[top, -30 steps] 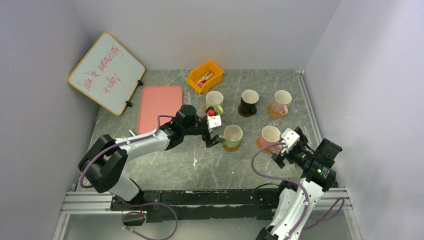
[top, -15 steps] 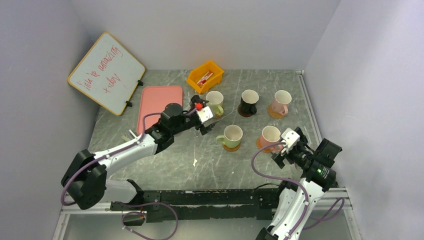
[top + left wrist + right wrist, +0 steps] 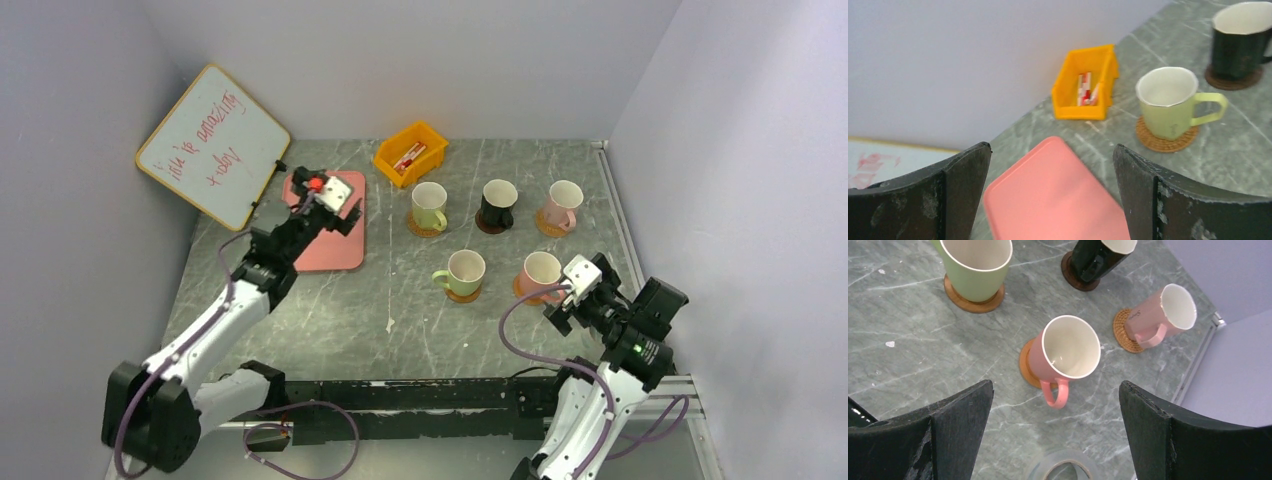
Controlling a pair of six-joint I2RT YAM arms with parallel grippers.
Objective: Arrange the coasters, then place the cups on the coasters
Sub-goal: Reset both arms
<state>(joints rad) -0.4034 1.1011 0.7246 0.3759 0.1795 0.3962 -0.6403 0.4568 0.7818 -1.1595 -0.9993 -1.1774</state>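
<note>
We see five cups upright, each on a coaster. The black cup (image 3: pixel 497 204) stands on a dark brown coaster (image 3: pixel 1233 84). Left of it is a pale green cup (image 3: pixel 429 206), right of it a pale pink cup (image 3: pixel 562 206). Nearer, a second green cup (image 3: pixel 464 270) and a second pink cup (image 3: pixel 541 270) stand on orange-brown coasters (image 3: pixel 973 307).
</note>
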